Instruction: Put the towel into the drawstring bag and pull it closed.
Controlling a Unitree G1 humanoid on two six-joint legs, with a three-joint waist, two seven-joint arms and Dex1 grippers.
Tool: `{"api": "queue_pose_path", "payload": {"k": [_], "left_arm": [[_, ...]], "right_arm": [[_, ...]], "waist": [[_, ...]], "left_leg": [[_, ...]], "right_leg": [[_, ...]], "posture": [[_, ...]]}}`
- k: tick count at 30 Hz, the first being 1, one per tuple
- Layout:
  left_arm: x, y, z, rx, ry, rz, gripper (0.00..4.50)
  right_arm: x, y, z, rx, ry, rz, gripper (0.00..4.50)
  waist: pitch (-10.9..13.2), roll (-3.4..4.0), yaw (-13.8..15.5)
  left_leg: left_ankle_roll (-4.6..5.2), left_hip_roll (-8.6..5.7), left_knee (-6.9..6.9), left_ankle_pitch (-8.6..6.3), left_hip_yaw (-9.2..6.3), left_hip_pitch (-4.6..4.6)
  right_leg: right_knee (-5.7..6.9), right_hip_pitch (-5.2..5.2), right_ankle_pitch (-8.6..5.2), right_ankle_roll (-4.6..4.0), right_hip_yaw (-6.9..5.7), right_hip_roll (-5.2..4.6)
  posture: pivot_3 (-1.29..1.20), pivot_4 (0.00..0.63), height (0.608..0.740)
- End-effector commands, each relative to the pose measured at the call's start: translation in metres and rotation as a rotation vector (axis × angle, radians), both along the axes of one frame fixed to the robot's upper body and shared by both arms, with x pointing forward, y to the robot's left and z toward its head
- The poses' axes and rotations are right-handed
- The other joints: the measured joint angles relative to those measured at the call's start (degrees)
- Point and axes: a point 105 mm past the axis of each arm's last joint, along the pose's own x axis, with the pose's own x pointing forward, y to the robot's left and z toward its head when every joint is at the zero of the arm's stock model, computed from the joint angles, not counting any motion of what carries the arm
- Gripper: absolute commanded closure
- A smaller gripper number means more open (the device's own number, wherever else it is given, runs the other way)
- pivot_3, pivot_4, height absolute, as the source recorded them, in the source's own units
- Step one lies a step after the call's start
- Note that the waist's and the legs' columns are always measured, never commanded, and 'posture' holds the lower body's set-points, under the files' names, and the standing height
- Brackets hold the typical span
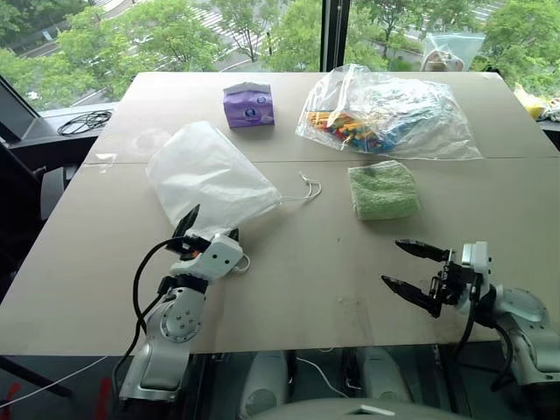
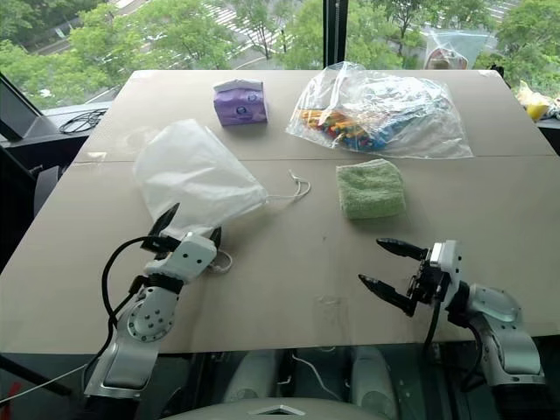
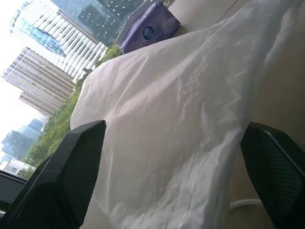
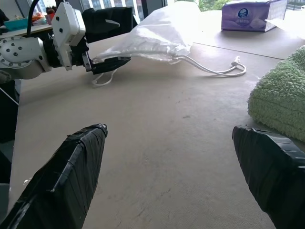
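Purple tissue pack [image 1: 249,105] label: writing unreadable.

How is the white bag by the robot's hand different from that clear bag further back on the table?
The drawstring bag is cloudy white and looks empty and limp, with white cords trailing from its mouth; the clear plastic bag is see-through and bulges with colourful items. The drawstring bag lies at the open left gripper; the clear plastic bag lies beyond the towel. Both are thin and crinkled, lying on the table.
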Motion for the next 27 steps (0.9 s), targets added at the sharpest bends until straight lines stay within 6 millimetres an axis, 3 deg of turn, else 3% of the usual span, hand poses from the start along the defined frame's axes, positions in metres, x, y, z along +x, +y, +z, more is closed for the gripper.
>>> {"api": "queue_pose_path", "payload": {"k": [1,5,8,15,16,22,27], "left_arm": [[0.0,0.001,0.008,0.005,-0.035,-0.007,0.05],[0.002,0.005,0.009,-0.028,-0.043,0.027,0.05],[0.003,0.007,0.012,-0.055,-0.052,0.039,0.8],[0.004,0.008,0.018,-0.011,-0.085,0.049,4.2],[0.004,0.009,0.02,-0.017,-0.089,0.052,4.41],[0.009,0.011,0.042,-0.084,-0.136,0.052,4.41],[0.018,0.013,0.057,-0.282,-0.106,0.03,4.41]], "right_arm": [[0.001,-0.001,0.007,0.009,-0.044,-0.011,0.0],[0.001,-0.001,0.006,0.013,-0.044,-0.016,0.0],[0.002,-0.001,0.006,0.018,-0.044,-0.021,0.0],[0.004,-0.003,0.005,0.022,-0.048,-0.028,0.0],[0.005,-0.003,0.005,0.022,-0.048,-0.029,0.0],[0.007,-0.003,0.005,0.027,-0.052,-0.035,0.0],[0.009,-0.003,0.005,0.03,-0.056,-0.036,0.0]], "waist": [[0.0,0.0,0.0],[0.0,0.0,0.0],[0.0,0.0,0.0],[0.0,0.0,0.0],[0.0,0.0,0.0],[0.0,0.0,0.0],[0.0,0.0,0.0]], "left_leg": [[0.0,0.0,0.0,0.0,0.0,0.0],[0.0,0.0,0.01,0.0,0.0,0.0],[0.0,0.0,0.01,0.0,0.0,0.0],[0.01,-0.01,0.01,0.0,0.01,0.0],[0.01,0.0,0.01,0.0,0.01,0.0],[0.01,0.0,0.04,0.01,0.01,0.0],[0.06,-0.01,0.1,0.04,0.01,0.0]], "right_leg": [[0.0,0.0,0.0,0.0,0.0,0.0],[0.0,0.0,0.0,0.0,0.0,0.0],[0.0,0.0,0.0,0.0,-0.01,0.0],[0.01,0.0,0.01,0.01,-0.01,0.02],[0.01,0.0,0.01,0.01,-0.01,0.02],[0.03,0.01,0.01,0.01,-0.01,0.02],[0.07,0.02,0.14,0.22,-0.01,0.1]], "posture": [[0.0,0.15,0.74],[0.0,0.15,0.74],[0.0,0.15,0.74],[0.0,0.15,0.74],[0.0,0.15,0.74],[0.0,0.15,0.74],[0.0,0.15,0.74]]}}
